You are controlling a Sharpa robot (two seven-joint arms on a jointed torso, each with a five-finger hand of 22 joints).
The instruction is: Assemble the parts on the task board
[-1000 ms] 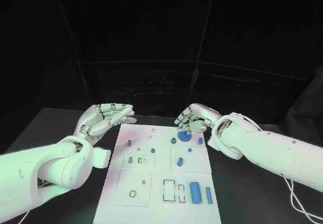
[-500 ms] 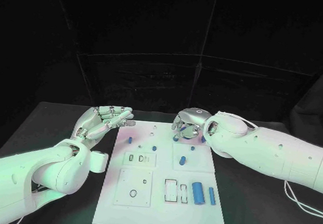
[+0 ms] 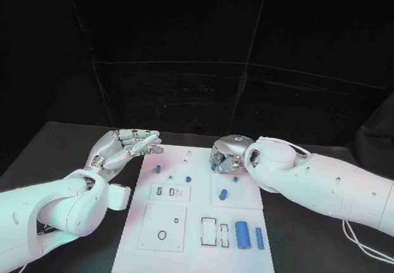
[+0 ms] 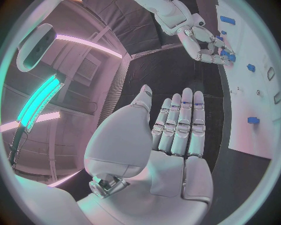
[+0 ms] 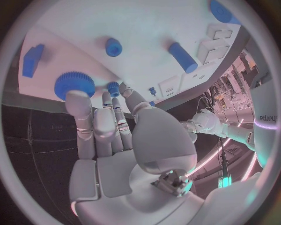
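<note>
Head view shows you the right hand (image 3: 225,153) fingering a ridged blue gear (image 5: 74,84) on the smooth white task board (image 3: 195,251); left hand (image 3: 123,146) spread, holding nothing.

Head view: taken from above and behind the arms, looking down and forward over the whole task board (image 3: 200,219), with the left hand (image 3: 123,146) beside the board's far left corner and the right hand (image 3: 228,155) over its far edge. Left wrist view: set close behind the left hand (image 4: 170,140), facing along its raised palm, with the board (image 4: 257,117) seen obliquely at the rim and the right hand (image 4: 205,40) well off. Right wrist view: set close behind the right hand (image 5: 111,140), looking steeply down onto the board (image 5: 152,33) at short range; all three views share the board's far end.
</note>
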